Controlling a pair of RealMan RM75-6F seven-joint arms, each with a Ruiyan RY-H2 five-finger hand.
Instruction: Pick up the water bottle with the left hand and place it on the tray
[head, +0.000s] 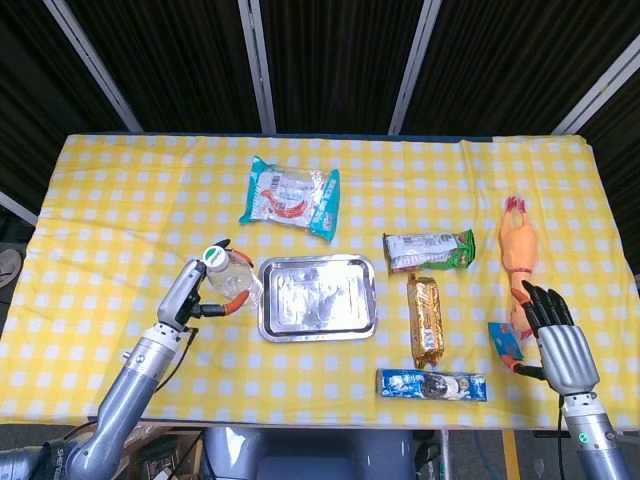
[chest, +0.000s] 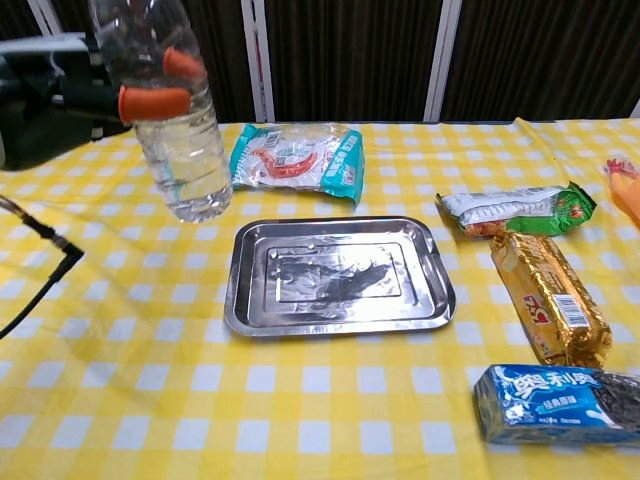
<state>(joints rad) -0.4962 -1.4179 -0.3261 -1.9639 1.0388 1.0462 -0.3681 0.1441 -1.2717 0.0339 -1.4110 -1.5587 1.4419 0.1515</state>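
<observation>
The left hand (head: 196, 288) grips the one water bottle (chest: 175, 125) upright, just left of the single steel tray (chest: 338, 320). The right hand (head: 560, 338) lies open, fingers spread, beside one rubber chicken (head: 517, 258). Four snack packets: red-and-teal (head: 291, 195), green (head: 428, 249), gold (head: 426, 319), blue (head: 431, 385).

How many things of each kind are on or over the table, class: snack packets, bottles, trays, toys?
Snack packets: 4
Water bottle: 1
Tray: 1
Rubber chicken toy: 1
Total: 7
</observation>
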